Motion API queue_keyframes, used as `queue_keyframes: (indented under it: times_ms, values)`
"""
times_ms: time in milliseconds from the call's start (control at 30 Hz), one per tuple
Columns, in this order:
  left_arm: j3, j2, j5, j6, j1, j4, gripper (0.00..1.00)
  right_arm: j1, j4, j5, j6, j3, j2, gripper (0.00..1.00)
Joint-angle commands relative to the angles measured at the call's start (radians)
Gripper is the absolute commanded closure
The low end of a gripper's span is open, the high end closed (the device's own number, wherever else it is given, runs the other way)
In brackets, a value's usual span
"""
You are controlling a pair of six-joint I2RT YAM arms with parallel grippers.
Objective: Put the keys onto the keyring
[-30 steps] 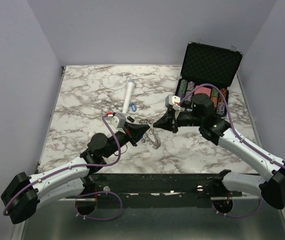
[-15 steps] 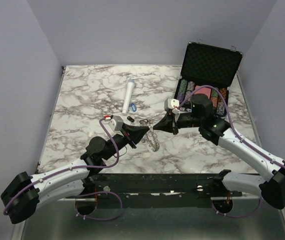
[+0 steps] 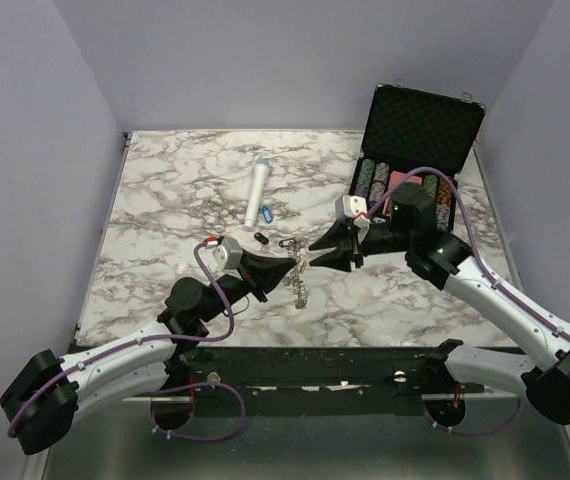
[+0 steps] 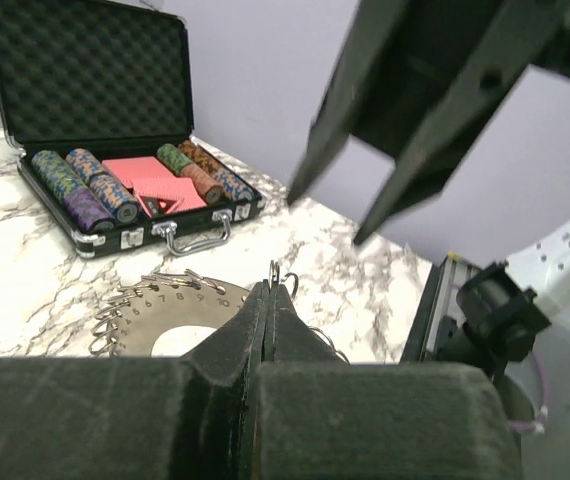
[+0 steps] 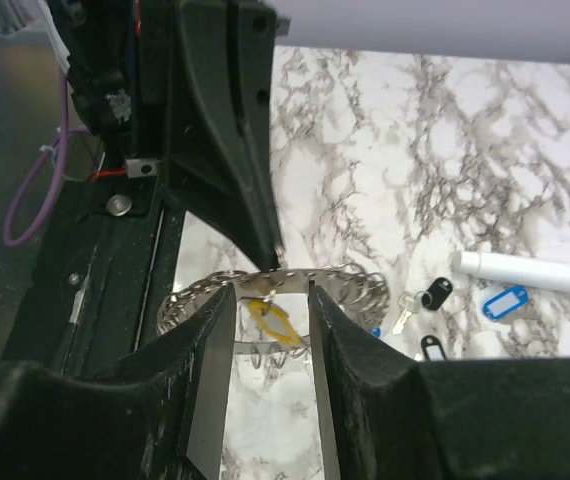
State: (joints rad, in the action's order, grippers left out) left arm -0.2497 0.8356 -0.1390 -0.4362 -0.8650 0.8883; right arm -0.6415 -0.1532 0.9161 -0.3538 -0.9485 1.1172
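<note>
1. The left gripper has its fingers pressed fully together on one of the small wire loops that fringe the keyring. It holds the ring by that loop, between the two grippers.
2. The right gripper faces the keyring from the opposite side. Its fingers are parted to a middling gap and grip nothing. In its wrist view the ring's rim lies just past the fingertips.
3. A yellow-tagged key hangs directly under the keyring's rim and shows in the gap between the right fingers. It looks threaded onto a loop, though the crowd of loops there makes it hard to be sure it is fully through.
4. Other keys are off the ring. They lie on the marble table, beyond the keyring from the arms' bases:
   - a blue-tagged key, farthest from the keyring, just beside the white cylinder;
   - two black-tagged keys, between that one and the keyring, near the ring but apart from it.
5. Judged from this, the task is in its early part: one key seems to be on and at least three are left.
6. The likely next step is for the open right gripper to go past the keyring and fetch one of the loose keys, while the left gripper holds the ring steady.
7. Threading will be fiddly, since the loops on the keyring are small and closely packed.
</note>
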Motion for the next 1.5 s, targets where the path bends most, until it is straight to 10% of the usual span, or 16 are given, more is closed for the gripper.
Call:
queue_keyframes:
  times_ms: [0, 467, 1467]
  values:
    - [0.023, -0.078, -0.190, 0.102, 0.026, -0.037, 1.00, 0.025, -0.006, 0.056, 0.079, -0.055, -0.026, 0.56]
    - [0.012, -0.079, -0.312, 0.136, 0.029, 0.040, 1.00, 0.000, 0.270, 0.167, 0.283, 0.102, 0.004, 0.58]
    - [0.006, -0.016, -0.307, 0.085, 0.029, 0.164, 1.00, -0.037, 0.268, 0.162, 0.260, 0.128, 0.029, 0.81]
